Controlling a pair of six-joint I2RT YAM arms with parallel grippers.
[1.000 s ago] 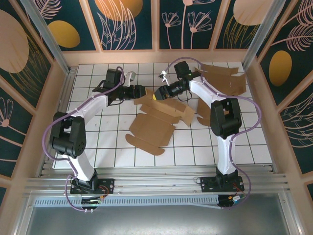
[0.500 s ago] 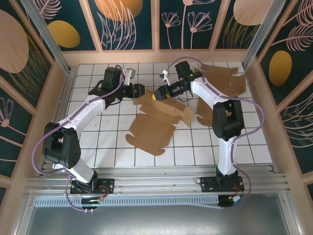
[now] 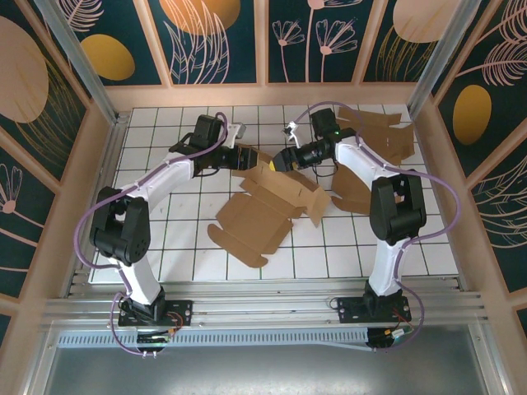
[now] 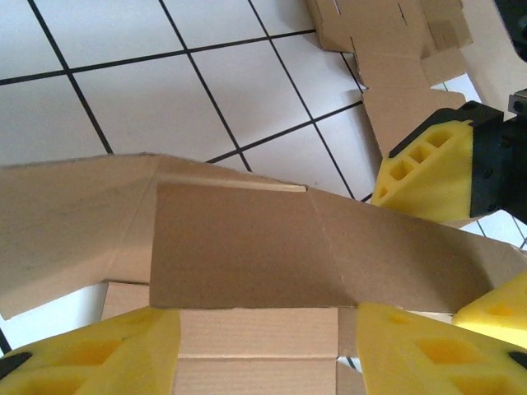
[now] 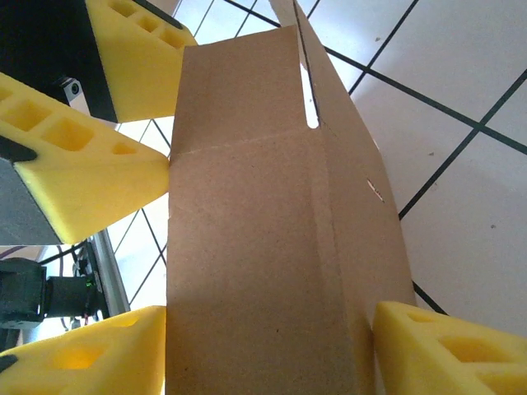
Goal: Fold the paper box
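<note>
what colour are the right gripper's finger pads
Bright yellow; best seen in the right wrist view, where the pads flank the brown paper box.

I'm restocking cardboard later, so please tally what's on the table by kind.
Arms: 2
Box being folded: 1
Spare cardboard sheets: 1
Total: at least 4

The paper box (image 3: 262, 210) is a brown cardboard blank, mostly unfolded and spread out near the middle of the white gridded table (image 3: 177, 247). Its near panels and rounded flaps lie flat on the table. Its far edge is lifted off the table, with one slotted panel standing nearly upright, creased along a fold line.
</note>
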